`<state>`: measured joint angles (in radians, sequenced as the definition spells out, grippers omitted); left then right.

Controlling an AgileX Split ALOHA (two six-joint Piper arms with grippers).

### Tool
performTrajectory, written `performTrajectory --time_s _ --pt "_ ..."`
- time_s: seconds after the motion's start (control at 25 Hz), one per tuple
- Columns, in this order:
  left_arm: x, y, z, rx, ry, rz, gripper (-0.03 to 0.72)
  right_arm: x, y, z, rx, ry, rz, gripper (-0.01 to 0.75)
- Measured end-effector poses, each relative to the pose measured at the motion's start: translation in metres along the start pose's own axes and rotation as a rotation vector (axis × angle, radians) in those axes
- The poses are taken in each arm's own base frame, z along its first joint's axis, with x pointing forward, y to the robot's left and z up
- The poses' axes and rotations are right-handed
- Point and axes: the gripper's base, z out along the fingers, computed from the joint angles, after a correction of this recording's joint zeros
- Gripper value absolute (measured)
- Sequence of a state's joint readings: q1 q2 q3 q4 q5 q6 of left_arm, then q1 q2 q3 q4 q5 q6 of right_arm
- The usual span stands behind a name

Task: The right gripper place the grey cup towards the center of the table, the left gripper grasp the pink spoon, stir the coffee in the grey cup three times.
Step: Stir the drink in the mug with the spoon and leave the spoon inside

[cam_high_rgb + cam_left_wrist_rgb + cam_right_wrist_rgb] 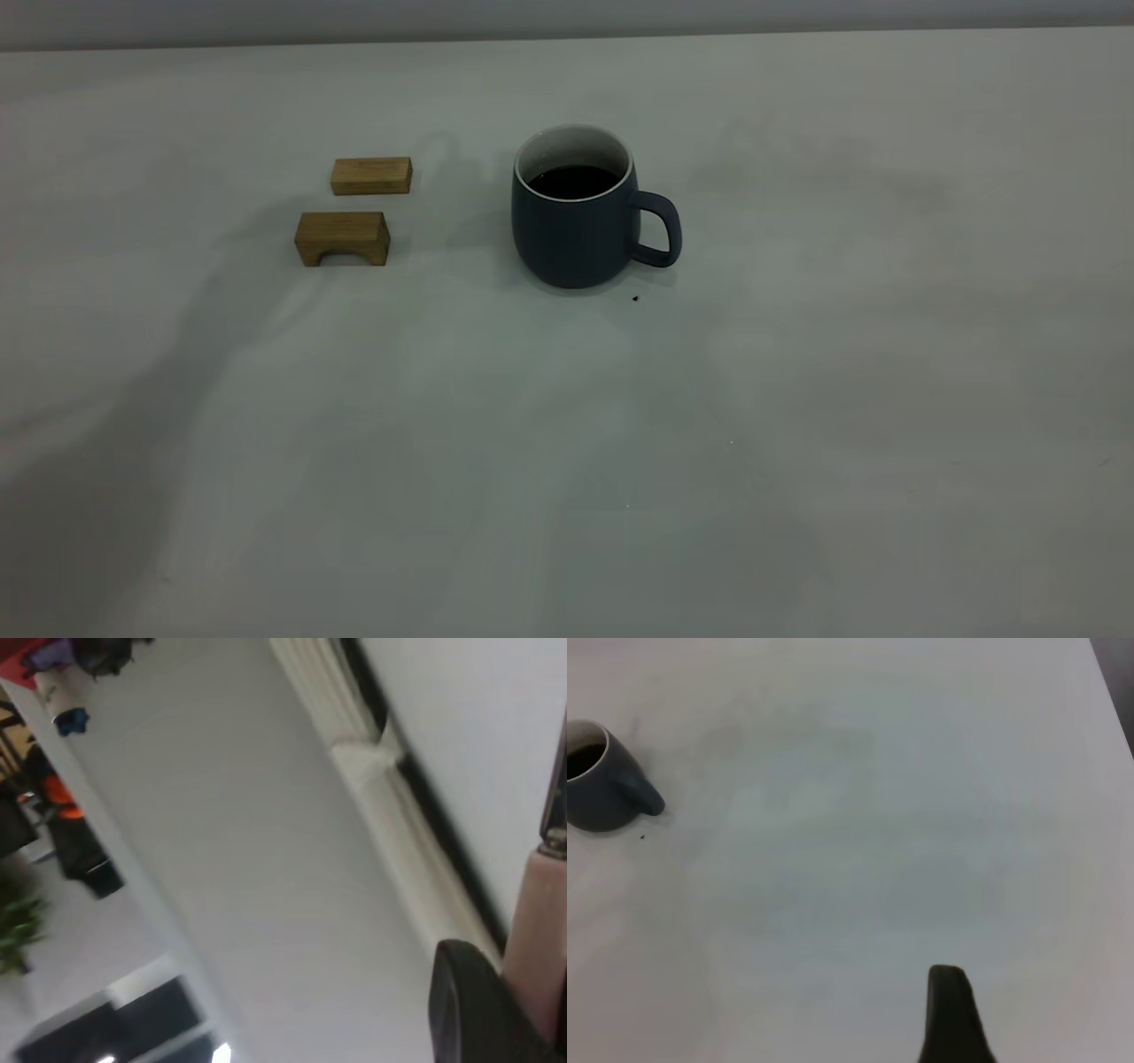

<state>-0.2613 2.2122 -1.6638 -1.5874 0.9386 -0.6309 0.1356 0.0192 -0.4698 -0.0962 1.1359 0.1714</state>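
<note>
The left jaws pinch the spoon (542, 930) by its pink handle, high above the cup (576, 217) and out of the outside view. The right jaws are spread; only one dark finger (950, 1014) shows, well away from the cup. The cup stands upright near the middle of the counter (797, 399), handle away from two wooden blocks (354, 213). To stir well, lower the spoon vertically into the coffee (574, 182), clear of the rim.

The grey cup (576, 221) stands upright near the middle of the bench (797, 399), its loop handle turned toward the right arm's side — dark blue-grey outside, white inside with a thin white rim. Dark, glossy coffee (574, 181) lies flat within it. The pink spoon (542, 935) shows only its pale pink handle and metal neck, beside the left tool (474, 1010).
</note>
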Motion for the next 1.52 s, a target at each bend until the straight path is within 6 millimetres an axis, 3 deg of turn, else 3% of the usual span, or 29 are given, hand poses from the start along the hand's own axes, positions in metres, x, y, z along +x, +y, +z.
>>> performTrajectory --time_s 0.16,0.4,1.16,1.52 --pt "-0.007 0.008 0.01 -0.035 -0.087 -0.241 0.156 0.0 0.0 0.0 0.0 0.0 0.0 0.543" --pt "-0.038 0.027 0.02 -0.098 -0.142 -0.496 0.156 0.0 0.0 0.0 0.0 0.0 0.0 0.543" --pt "-0.128 0.079 0.04 -0.167 -0.238 -0.691 0.156 0.0 0.0 0.0 0.0 0.0 0.0 0.543" --pt "-0.146 0.067 0.017 -0.078 -0.285 -0.708 0.156 0.0 0.0 0.0 0.0 0.0 0.0 0.543"
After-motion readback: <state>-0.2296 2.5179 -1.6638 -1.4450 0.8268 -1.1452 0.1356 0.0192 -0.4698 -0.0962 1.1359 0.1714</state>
